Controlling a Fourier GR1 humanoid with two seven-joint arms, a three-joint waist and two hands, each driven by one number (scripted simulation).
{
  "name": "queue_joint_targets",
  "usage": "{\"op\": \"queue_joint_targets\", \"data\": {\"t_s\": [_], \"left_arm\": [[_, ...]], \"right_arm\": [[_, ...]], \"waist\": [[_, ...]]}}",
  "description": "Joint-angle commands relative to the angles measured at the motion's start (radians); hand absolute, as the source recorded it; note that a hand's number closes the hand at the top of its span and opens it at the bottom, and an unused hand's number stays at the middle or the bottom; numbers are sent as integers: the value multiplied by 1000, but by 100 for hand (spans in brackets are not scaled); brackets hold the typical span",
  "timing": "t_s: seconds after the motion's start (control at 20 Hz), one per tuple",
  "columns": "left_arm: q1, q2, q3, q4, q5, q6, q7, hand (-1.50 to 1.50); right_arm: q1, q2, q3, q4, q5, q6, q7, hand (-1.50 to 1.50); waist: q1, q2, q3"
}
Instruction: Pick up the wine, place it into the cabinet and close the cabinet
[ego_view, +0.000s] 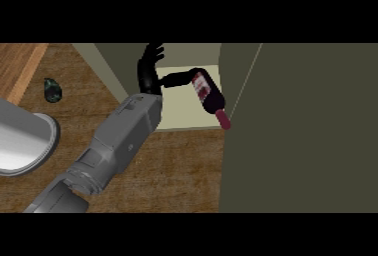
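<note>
The wine bottle (208, 96) is dark with a red-and-white label and a red cap. It is held tilted at the open cabinet, above its pale shelf floor (181, 112), with the neck pointing down-right toward the door edge. My left hand (150, 75) is at the cabinet opening, just left of the bottle. Its fingers point straight up and its thumb stretches right to touch the bottle's base. The hand is gripping the bottle at its base. The right hand does not show.
The cabinet's large olive door (303, 130) fills the right side of the view. A small dark green object (52, 90) lies on the wooden counter (177, 170) at the upper left. A round metal basin (22, 142) sits at the left edge.
</note>
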Motion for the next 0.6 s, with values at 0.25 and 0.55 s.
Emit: {"op": "queue_joint_targets", "data": {"t_s": [0.25, 0.55], "left_arm": [[-30, 1, 15, 106, -36, 29, -8, -150], [-54, 75, 24, 112, -47, -33, 5, -150]], "right_arm": [[28, -5, -6, -145, -114, 5, 61, -150], [52, 10, 20, -164, -83, -2, 60, -150]], "waist": [[-7, 6, -1], [-4, 2, -1]]}}
